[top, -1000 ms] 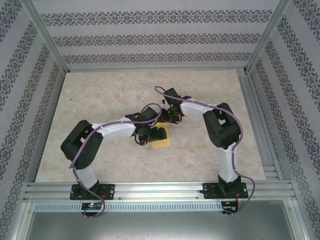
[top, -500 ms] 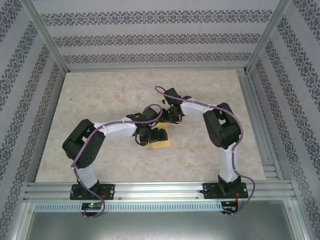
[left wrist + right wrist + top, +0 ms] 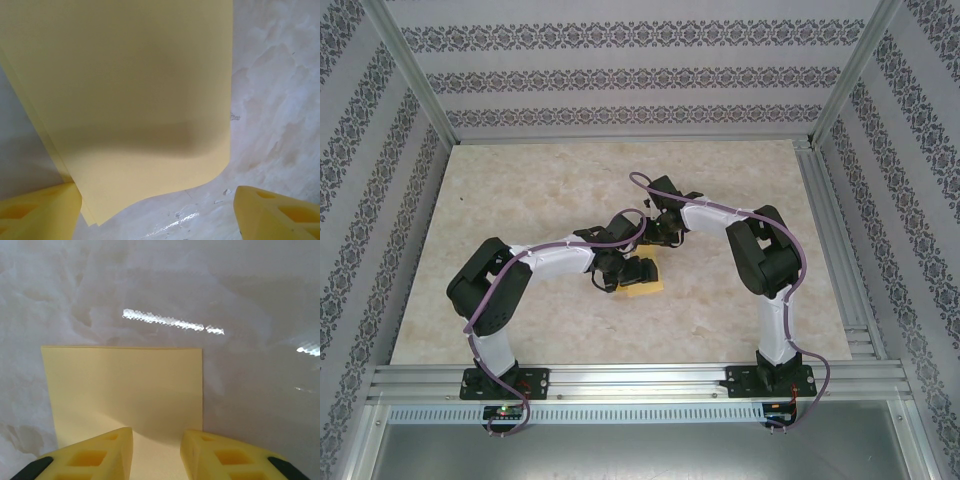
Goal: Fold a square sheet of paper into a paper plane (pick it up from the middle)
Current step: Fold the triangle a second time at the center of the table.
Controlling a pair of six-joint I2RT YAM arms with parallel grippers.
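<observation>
The square sheet of paper (image 3: pixel 644 288) lies on the marble table (image 3: pixel 540 190) as a yellow, folded, layered piece. In the left wrist view the paper (image 3: pixel 130 95) takes up the upper left, and its near edge bows slightly off the table. My left gripper (image 3: pixel 636 270) hovers over its left part. The left gripper (image 3: pixel 157 192) is open wide, one yellow finger (image 3: pixel 40 212) beside the paper's corner and the other over bare table. My right gripper (image 3: pixel 660 240) is at the paper's far side. The right gripper (image 3: pixel 157 436) stands partly open above the flat paper (image 3: pixel 125 385), with nothing between its fingers (image 3: pixel 92 455).
Aluminium frame rails (image 3: pixel 820 240) border the table on the right and along the near edge. Patterned walls close in the back and sides. Bare marble stretches to the left and to the far side of the arms.
The left arm's elbow has crept slightly to the right. The paper's near part has shifted slightly to the right, and the right arm has not moved.
</observation>
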